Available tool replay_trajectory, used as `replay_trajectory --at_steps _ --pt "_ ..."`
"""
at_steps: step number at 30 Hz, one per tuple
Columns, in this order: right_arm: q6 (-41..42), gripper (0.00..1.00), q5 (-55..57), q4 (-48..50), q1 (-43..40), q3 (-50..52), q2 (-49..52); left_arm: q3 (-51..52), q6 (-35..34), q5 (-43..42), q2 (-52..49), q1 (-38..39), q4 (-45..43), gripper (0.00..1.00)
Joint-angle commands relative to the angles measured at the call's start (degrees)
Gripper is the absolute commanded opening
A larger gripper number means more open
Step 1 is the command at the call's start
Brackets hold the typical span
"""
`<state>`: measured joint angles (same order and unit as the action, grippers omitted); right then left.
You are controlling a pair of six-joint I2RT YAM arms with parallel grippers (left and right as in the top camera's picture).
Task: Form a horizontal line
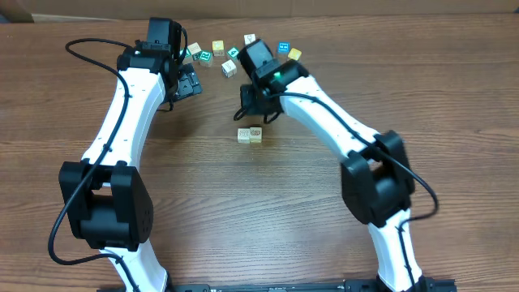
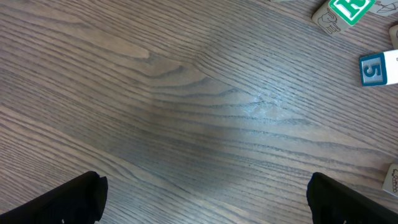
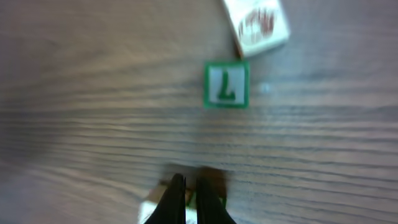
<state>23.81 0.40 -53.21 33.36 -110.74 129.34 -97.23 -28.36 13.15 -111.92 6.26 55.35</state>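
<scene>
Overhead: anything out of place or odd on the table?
Nothing damaged. Two pale wooden blocks sit paired at centre; the other printed wooden blocks lie scattered, variously rotated, along the far edge, not yet in line.

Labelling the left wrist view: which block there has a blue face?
The 5 block, at the right edge: blue frame, blue numeral. The green-letter block above it is green-framed; the corner block at lower right shows pale wood with a dark print.

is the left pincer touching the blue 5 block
Apart. The left wrist view shows the left pincer open at the bottom edge and the blue 5 block far off at the right edge, with bare table between them.
</scene>
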Motion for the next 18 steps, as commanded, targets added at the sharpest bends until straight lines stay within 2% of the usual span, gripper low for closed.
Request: replay_trajectory --at_steps 1,18 --pt "1.7 0.04 -0.5 0.2 -0.4 0.2 2.0 -1.4 0.1 0.8 -0.7 0.1 0.1 1.00" --pt "1.7 0.04 -0.5 1.9 0.1 0.2 6.2 -1.4 0.1 0.7 -0.7 0.1 0.1 1.00"
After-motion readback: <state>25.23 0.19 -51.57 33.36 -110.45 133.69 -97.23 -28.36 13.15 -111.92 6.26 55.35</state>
